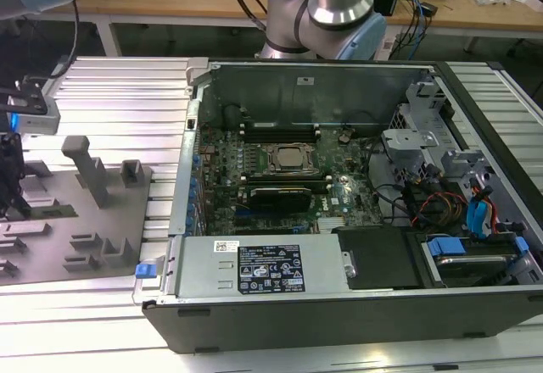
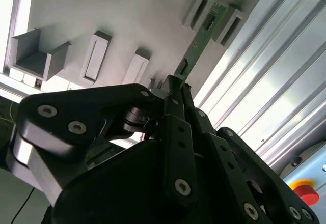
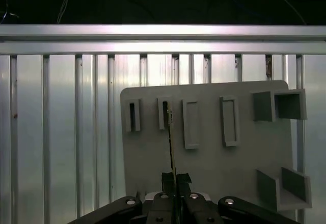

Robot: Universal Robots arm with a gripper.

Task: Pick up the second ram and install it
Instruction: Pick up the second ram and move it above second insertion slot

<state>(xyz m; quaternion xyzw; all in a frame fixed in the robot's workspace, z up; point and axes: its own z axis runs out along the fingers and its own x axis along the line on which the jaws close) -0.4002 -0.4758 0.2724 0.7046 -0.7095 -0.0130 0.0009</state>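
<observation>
We see the second ram (image 2: 199,40) in the second wrist view as a narrow green strip. In the first wrist view it stands edge-on, little more than a thin line. Its near end is hidden between the fingertips (image 2: 173,112) of the gripper (image 2: 179,84), which pinches it from both flat sides.

Its far end reaches the grey holder plate (image 3: 219,168), between two raised slot blocks (image 2: 199,7). We cannot tell whether it rests in a slot or hangs clear of the plate.

The plate lies on the ribbed aluminium table (image 3: 61,132). In the exterior view it sits at the exterior view's left, where the frame edge cuts off most of the dark gripper body.

Close beside the plate, toward the exterior view's right, the open computer case (image 1: 339,322) shows its motherboard (image 1: 339,195) with the square CPU socket (image 1: 293,159). The long slots (image 1: 280,130) beside the socket look empty, except for one just below it that holds a dark module.
</observation>
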